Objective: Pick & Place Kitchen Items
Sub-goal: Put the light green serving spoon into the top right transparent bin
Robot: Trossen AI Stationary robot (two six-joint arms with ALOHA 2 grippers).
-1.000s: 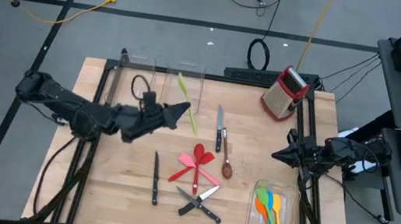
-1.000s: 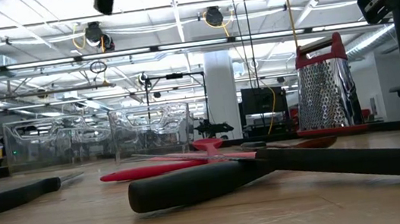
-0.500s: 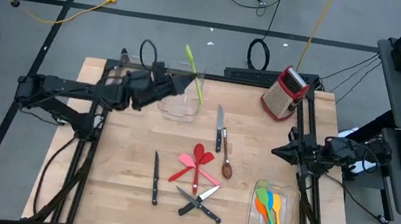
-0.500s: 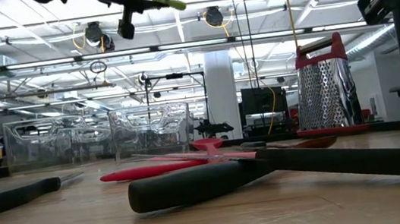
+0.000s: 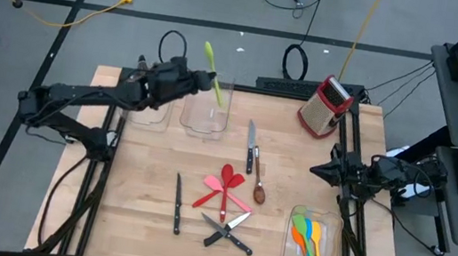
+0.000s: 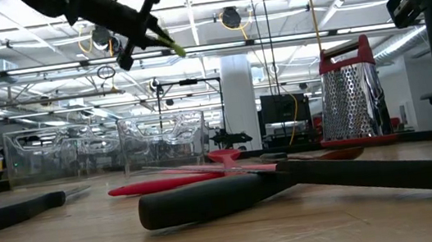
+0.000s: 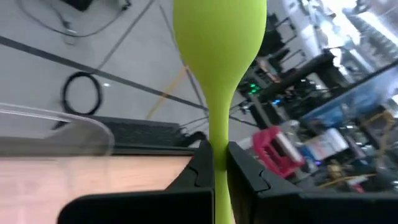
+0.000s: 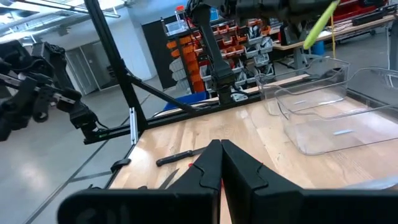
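While the left tool [image 5: 192, 81] is hanging up in the air over the clear bins [image 5: 207, 107] at the far edge of the table [image 5: 138, 196], it's pinching the handle of a green spatula [image 5: 213, 65] with its fingers [image 7: 200, 167] squeezed tight on it, blade end sticking out past the tips. I'm guessing it's being carried high like that so it clears the bin walls before getting dropped in, since those bins are sitting right under it. The right tool [image 8: 219, 158] is just parking at the right edge of the table, well apart from the bins, fingers pressed together with nothing in them. Near that arm another clear bin [image 5: 292, 245] is holding a bunch of orange, blue, yellow and green utensils [image 5: 312, 243], so sorting by bin looks like the idea here. Between the bins and the near edge, the leftovers are lying flat on the wood: red and pink spatulas [image 5: 222, 188], a brown spoon [image 5: 259, 190], and black-handled knives [image 5: 178, 202], some crossing each other. A red box grater [image 5: 324, 104] is standing upright off to the right of the bins. The table is a pale butcher-block top on a dark frame, sitting on grey floor with cables snaking around, and the low view is showing a big open lab with ceiling lights and racks behind.
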